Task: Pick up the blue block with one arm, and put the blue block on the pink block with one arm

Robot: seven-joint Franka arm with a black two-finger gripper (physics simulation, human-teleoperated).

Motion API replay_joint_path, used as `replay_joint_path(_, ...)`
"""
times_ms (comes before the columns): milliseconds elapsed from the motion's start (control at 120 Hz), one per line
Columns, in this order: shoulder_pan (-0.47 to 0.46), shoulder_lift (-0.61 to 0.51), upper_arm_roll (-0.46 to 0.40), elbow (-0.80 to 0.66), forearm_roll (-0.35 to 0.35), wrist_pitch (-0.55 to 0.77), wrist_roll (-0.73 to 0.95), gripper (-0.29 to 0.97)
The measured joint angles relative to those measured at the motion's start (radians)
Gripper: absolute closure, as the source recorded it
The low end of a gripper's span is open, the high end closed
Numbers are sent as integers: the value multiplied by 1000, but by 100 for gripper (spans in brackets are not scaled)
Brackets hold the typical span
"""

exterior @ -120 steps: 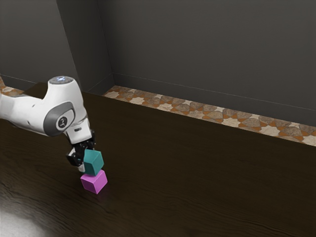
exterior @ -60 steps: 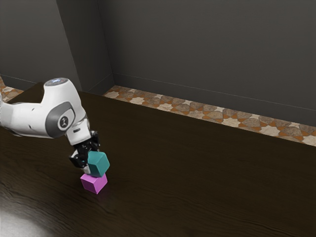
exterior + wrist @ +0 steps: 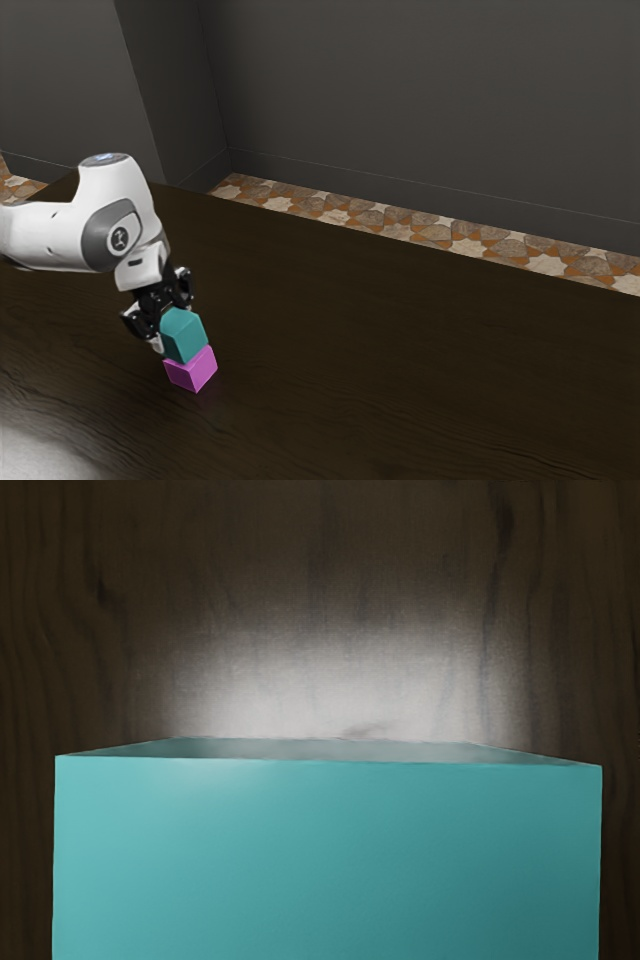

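1. While dark grey walls [image 3: 420, 90] close off the upper part of the exterior view, a strip of orange-and-cream patterned floor tiles [image 3: 420, 228] runs diagonally below them. The dark-stained wooden bench [image 3: 400, 350] takes up the lower half.
2. A white, grey-jointed robot arm [image 3: 60, 235] comes in from the left edge of the frame and bends down toward the lower left.
3. Its black jaws are clenched on a small teal-blue cube [image 3: 183, 333], gripping it from two opposite sides at the lower left of the frame.
4. That cube is slightly tilted, and its underside meets the top of a small pink cube [image 3: 190, 371], which sits flat on the bench directly beneath.
5. From the wrist camera, the teal-blue cube [image 3: 325, 860] lies right under the hand. A pale glare falls on the bench grain [image 3: 320, 610] beyond it.
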Motion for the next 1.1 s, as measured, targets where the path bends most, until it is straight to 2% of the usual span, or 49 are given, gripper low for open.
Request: replay_joint_path(1100, 8, 39, -6, 23, 51, 0, -148, 31)
